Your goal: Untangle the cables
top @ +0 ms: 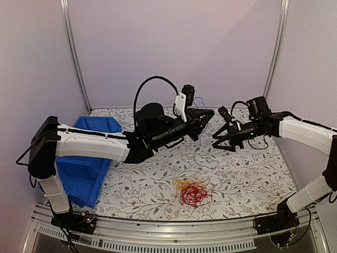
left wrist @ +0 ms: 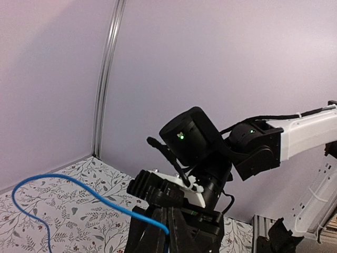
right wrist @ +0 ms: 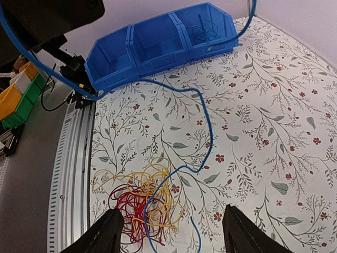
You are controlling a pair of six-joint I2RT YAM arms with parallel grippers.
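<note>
A clump of red and yellow cables (top: pixel 193 192) lies on the floral table near the front middle. It also shows in the right wrist view (right wrist: pixel 142 203). A thin blue cable (top: pixel 195 151) rises from beside the clump to my left gripper (top: pixel 209 115), which is raised above the table and shut on it. In the left wrist view the blue cable (left wrist: pixel 79 185) ends between the closed fingers of the left gripper (left wrist: pixel 167 233). My right gripper (top: pixel 218 139) is open and empty, facing the left one in mid-air. In its own view the right gripper (right wrist: pixel 171 212) hangs high above the clump, with the blue cable (right wrist: pixel 207 118) crossing it.
A blue compartment bin (top: pixel 84 168) stands at the table's left edge and also shows in the right wrist view (right wrist: pixel 158 45). Purple walls enclose the back and sides. A metal rail (top: pixel 174 226) runs along the near edge. Small yellow and green bins (right wrist: pixel 18 89) sit off the table.
</note>
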